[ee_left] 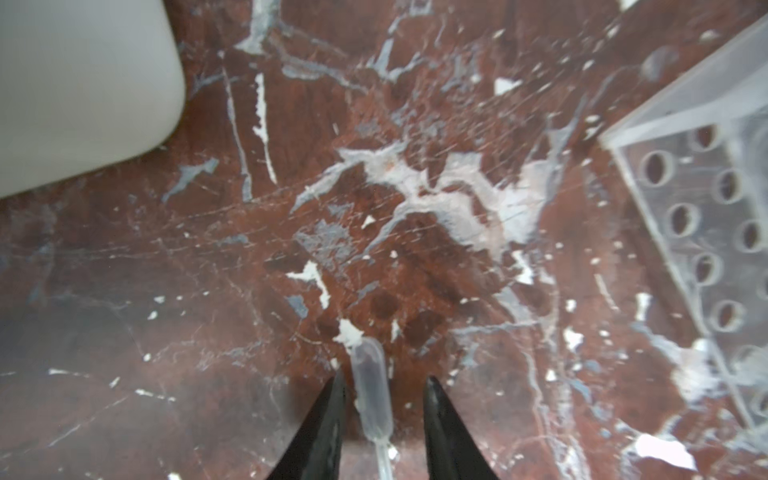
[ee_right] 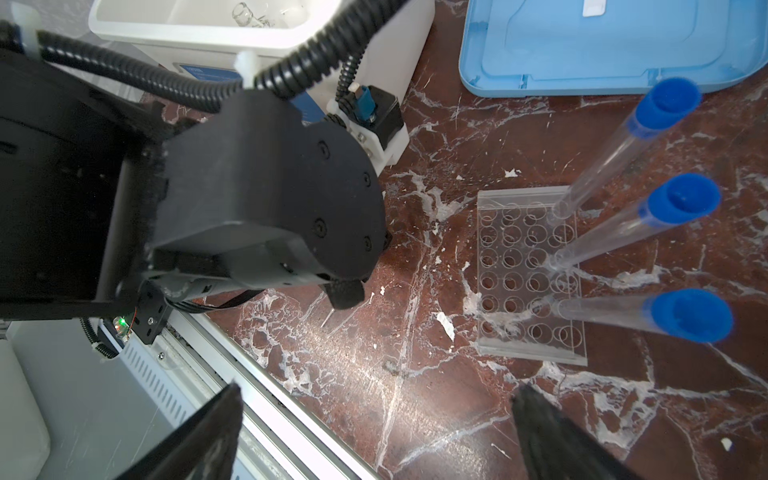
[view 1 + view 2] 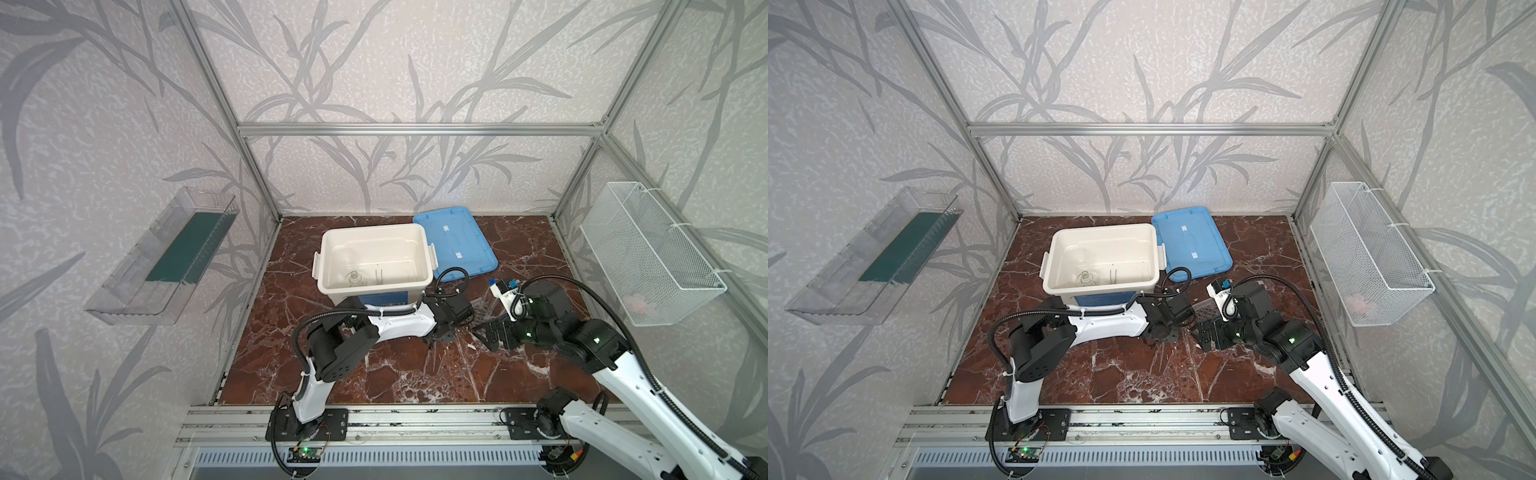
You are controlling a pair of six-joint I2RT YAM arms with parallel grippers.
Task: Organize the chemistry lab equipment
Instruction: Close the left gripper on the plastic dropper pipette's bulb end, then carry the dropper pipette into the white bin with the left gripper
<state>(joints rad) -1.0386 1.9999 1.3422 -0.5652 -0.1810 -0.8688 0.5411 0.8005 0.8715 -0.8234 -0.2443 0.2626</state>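
Straddling a clear pipette [image 1: 372, 386] on open marble [image 1: 208, 270], left fingers [image 1: 324, 428] unclamped, right fingers [image 2: 548, 440] wide apart

Glossy red-brown marble on the table [image 3: 395, 374], scuffed and scratched. The tub [image 3: 374, 230] is smooth white plastic, the lid [image 3: 457, 241] smooth blue plastic. The rack [image 2: 528, 274] and tubes [image 2: 602, 164] gleam clear, their caps [image 2: 681, 199] matt blue. The pipette [image 1: 371, 386] looks soft, translucent. The basket [image 3: 648, 257] is white wire mesh.

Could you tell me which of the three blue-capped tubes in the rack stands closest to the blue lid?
The end tube, in the rack's row nearest the blue lid; the other two stand in rows farther from it.
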